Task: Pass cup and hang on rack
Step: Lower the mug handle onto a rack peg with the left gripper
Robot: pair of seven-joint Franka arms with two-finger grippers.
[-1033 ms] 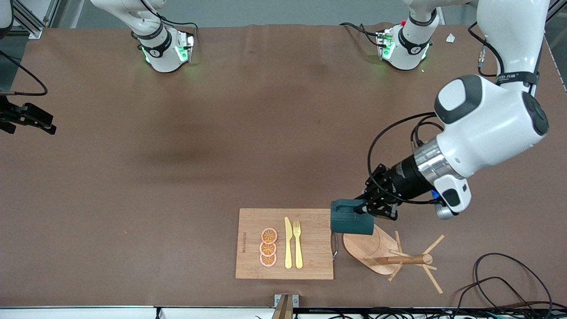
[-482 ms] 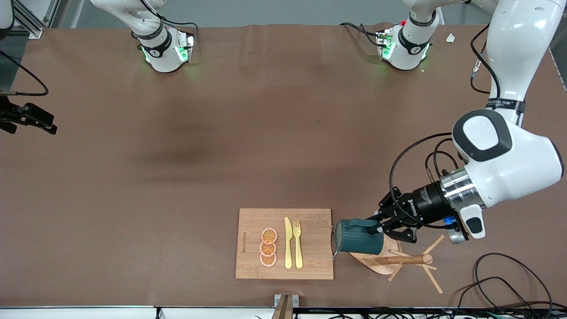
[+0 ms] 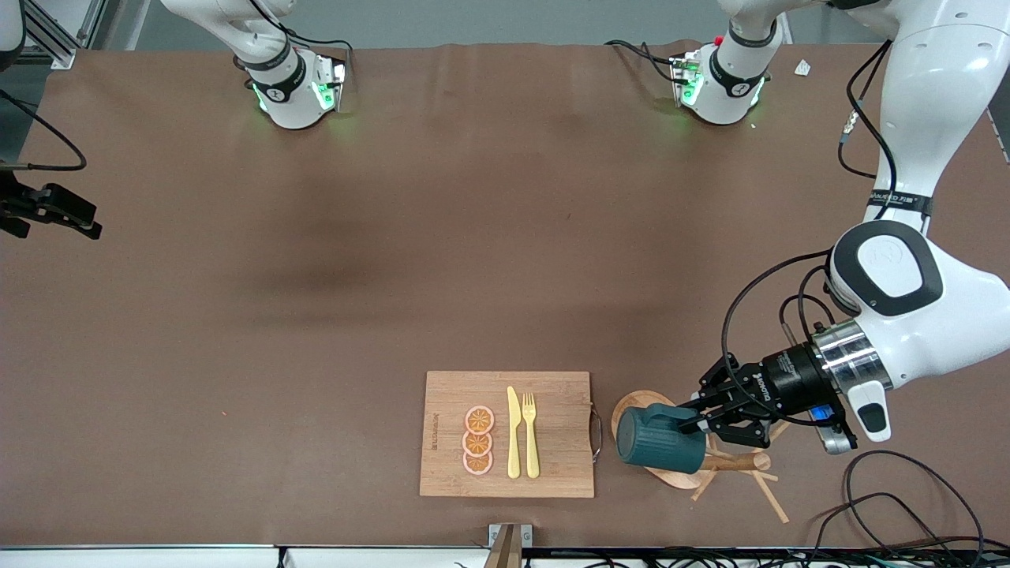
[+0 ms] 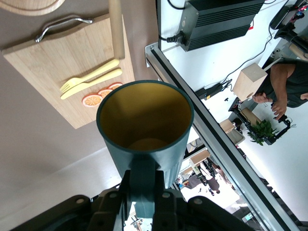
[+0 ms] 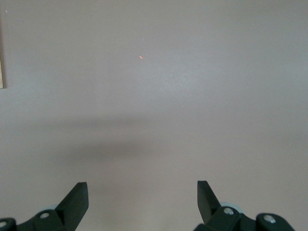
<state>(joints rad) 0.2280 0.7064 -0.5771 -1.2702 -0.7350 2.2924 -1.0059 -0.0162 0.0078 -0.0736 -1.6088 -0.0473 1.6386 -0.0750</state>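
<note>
Carrying the dark teal cup [image 3: 661, 439] on its side, the left gripper [image 3: 696, 424] is clamped on the cup's small handle [image 4: 143, 179] and holds it over the oval base of the wooden mug rack [image 3: 631, 407], which stands at the left arm's end of the table, beside the bamboo cutting board [image 3: 447, 418]. Judging from this, the handover is done and only the hanging remains: the handle is not yet on any peg. The right gripper [image 5: 143, 201] waits with fingers apart over bare table at the right arm's end. The cup and gripper cover much of the rack's post and pegs, so which peg is aimed for cannot be told. The left wrist view shows the ochre interior.
</note>
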